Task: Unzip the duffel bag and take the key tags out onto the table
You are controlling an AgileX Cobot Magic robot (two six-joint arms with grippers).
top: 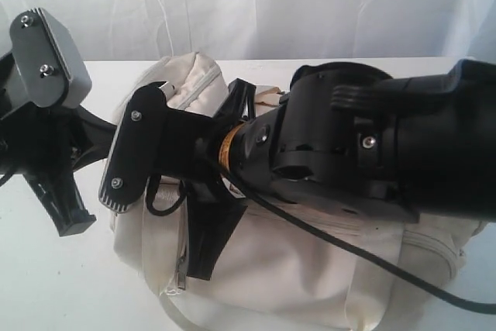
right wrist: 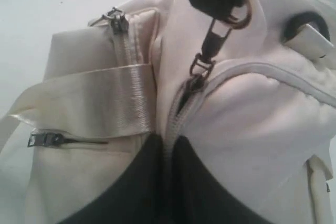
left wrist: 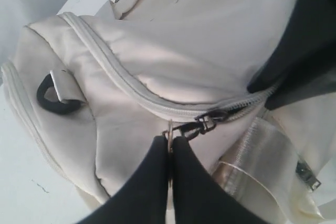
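The cream duffel bag [top: 310, 269] lies on the white table [top: 46, 284] under both arms. My left gripper [left wrist: 170, 141] is shut on the metal ring [right wrist: 242, 14] of the top zipper pull, whose dark slider [left wrist: 210, 119] sits just beyond the fingertips. My right gripper [right wrist: 167, 142] is shut on the zipper seam of the bag, a short way behind the slider [right wrist: 197, 72]. A small dark gap shows in the zipper [right wrist: 184, 95] beside the slider. From the slider on, the zipper line [left wrist: 115, 72] is closed. The key tags are hidden.
A black D-ring [left wrist: 55, 95] hangs at the bag's end. A pale webbing strap [right wrist: 89, 103] crosses the side, with a side-pocket zip pull [right wrist: 44, 140] below it and another zip [right wrist: 116, 19] near it. In the exterior view the arms' bodies and camera plates [top: 136, 153] cover much of the bag.
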